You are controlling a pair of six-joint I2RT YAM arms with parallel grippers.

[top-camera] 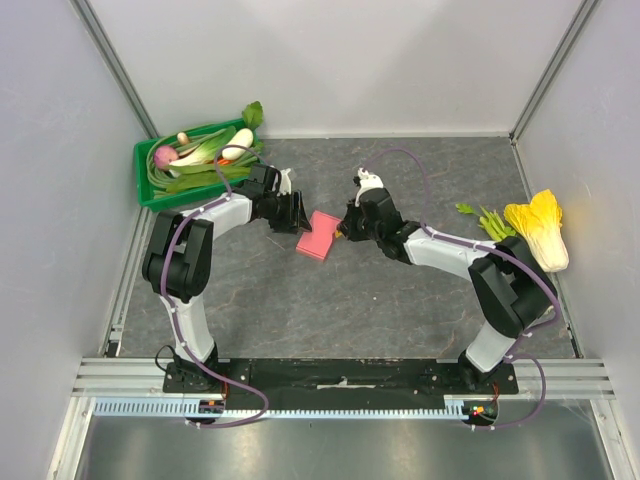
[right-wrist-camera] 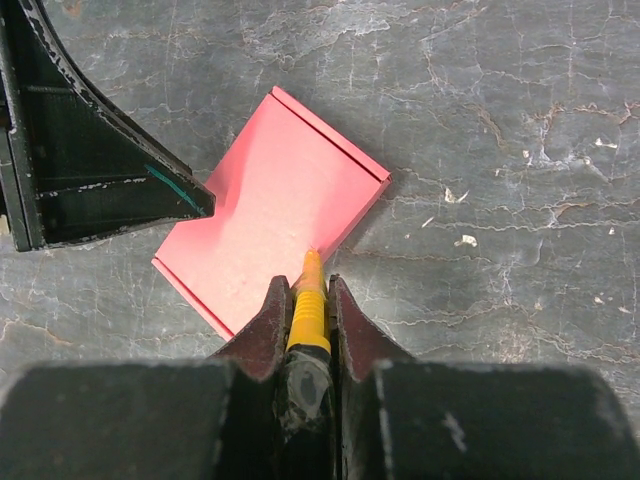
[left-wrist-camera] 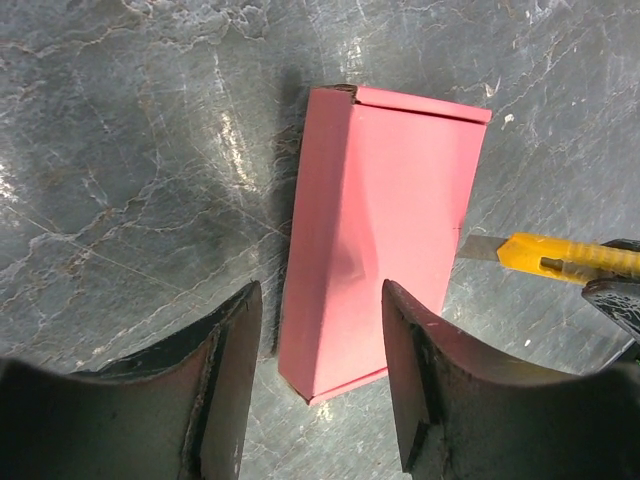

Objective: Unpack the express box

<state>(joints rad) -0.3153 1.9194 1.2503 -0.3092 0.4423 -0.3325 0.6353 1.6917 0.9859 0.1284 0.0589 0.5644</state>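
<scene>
Jaws on the right gripper are clamped tight on a yellow box cutter, with the blade tip right at one edge of the express box. The left gripper is about half open, straddling one end of the box, though I can't tell if it's touching. The box lies flat mid-tabletop. A green crate of veggies sits in the far left corner.

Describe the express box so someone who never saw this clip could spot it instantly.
On the dark stone-patterned table, at its centre between the left arm and right arm, lies the express box. It is flat and pink-red, the only pink box, unlike the green vegetable crate far left, the cabbage at right, or the yellow knife at its edge.
</scene>
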